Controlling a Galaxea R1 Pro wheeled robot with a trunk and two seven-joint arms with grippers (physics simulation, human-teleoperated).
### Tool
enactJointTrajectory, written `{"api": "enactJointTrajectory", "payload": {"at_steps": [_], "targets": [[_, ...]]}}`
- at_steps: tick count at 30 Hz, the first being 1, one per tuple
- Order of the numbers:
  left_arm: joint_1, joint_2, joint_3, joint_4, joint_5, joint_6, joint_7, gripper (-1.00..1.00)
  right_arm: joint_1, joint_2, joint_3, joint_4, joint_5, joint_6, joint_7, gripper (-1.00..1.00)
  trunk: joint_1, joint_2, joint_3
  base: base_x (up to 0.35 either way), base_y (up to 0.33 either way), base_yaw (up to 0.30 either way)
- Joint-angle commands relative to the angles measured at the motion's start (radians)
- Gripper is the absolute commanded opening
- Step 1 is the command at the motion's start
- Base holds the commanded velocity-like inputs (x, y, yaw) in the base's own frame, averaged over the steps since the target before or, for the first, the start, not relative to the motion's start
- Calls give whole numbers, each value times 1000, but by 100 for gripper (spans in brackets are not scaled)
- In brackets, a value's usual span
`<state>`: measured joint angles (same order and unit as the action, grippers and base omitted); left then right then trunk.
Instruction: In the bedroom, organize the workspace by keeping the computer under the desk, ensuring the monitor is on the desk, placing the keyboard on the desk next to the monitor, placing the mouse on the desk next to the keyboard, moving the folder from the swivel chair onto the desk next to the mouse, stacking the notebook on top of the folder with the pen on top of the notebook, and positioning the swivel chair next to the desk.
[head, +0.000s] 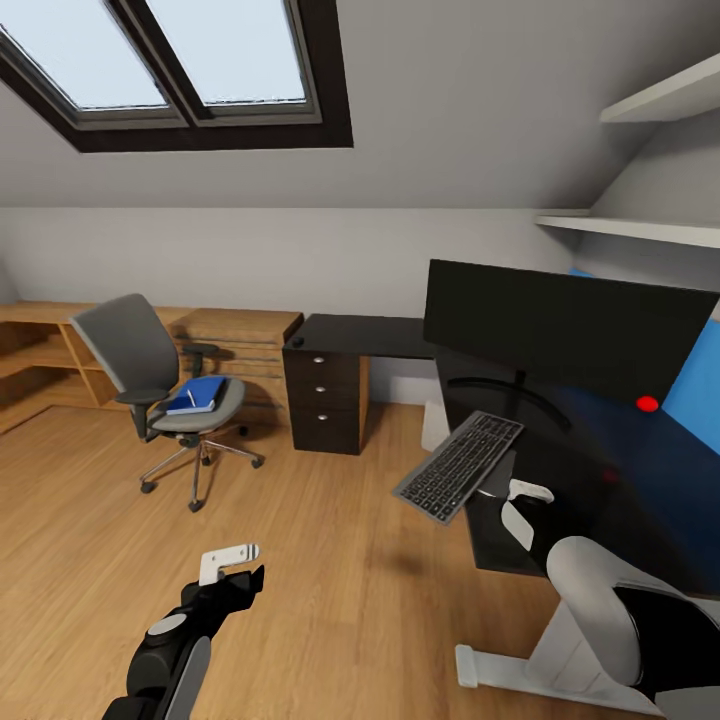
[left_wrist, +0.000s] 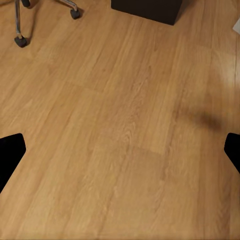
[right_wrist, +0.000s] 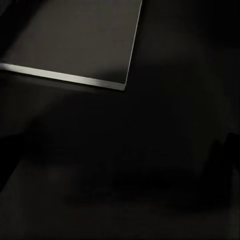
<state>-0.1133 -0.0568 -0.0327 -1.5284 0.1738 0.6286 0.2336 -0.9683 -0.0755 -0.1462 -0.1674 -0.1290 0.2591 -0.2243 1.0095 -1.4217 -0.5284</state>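
The keyboard hangs tilted in the air at the black desk's front edge, with my right gripper open beside it. Behind it the monitor stands on the desk. A small dark mouse lies on the desk's far left end. A pale corner of the computer shows under the desk. The swivel chair stands away at the left, with the blue folder and the white pen on its seat. My left gripper hangs open over the floor.
A dark drawer unit carries the desk's left end. Low wooden shelving and a wooden cabinet line the back wall. White wall shelves sit over the desk. Wooden floor stretches between me and the chair.
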Motion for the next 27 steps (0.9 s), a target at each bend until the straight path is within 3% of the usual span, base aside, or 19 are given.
{"api": "enactJointTrajectory", "payload": {"at_steps": [1, 27], "targets": [[-1, 0, -1, -1, 10, 4, 9, 100, 0, 0, -20, 19, -42, 4, 2, 100, 0, 0, -1, 0, 0, 9], [-1, 0, -3, 2, 10, 3, 10, 100, 0, -7, -21, 11, -42, 2, 0, 100, 0, 0, -1, 0, 0, 1]]}}
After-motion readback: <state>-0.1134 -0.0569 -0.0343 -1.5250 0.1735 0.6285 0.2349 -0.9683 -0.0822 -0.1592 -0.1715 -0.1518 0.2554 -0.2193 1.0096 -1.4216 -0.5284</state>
